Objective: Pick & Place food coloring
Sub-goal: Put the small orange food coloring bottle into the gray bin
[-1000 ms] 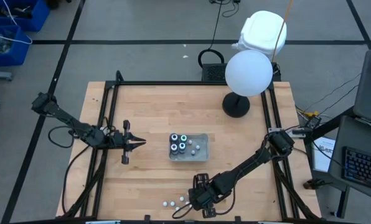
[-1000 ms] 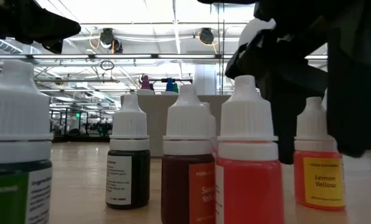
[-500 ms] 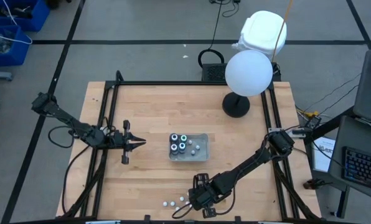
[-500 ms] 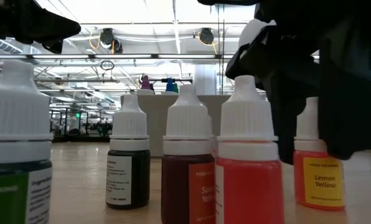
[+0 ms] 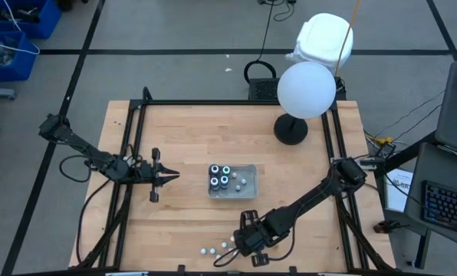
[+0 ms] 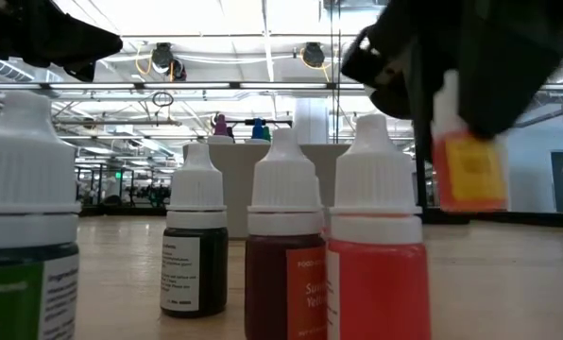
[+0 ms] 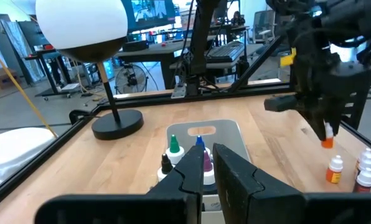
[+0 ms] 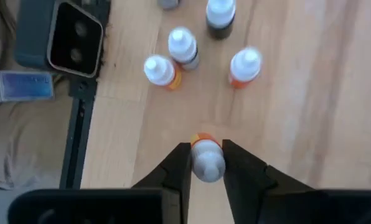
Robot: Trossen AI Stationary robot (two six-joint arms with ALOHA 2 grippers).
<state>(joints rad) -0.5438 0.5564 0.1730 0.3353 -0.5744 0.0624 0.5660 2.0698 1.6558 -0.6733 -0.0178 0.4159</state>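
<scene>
Since the earlier frame the right gripper (image 8: pixel 206 163) had closed its fingers on a yellow-labelled food coloring bottle (image 6: pixel 469 170) and lifted it clear of the table (image 5: pixel 305 176), above the bottles left standing at the near edge (image 8: pixel 182 45). The left gripper (image 7: pixel 208 169) waited beside the clear tray (image 5: pixel 248 169), fingers narrow and empty. Gripped only by the cap, the bottle could have slipped or tilted and, if it fell, knocked over the bottles below.
</scene>
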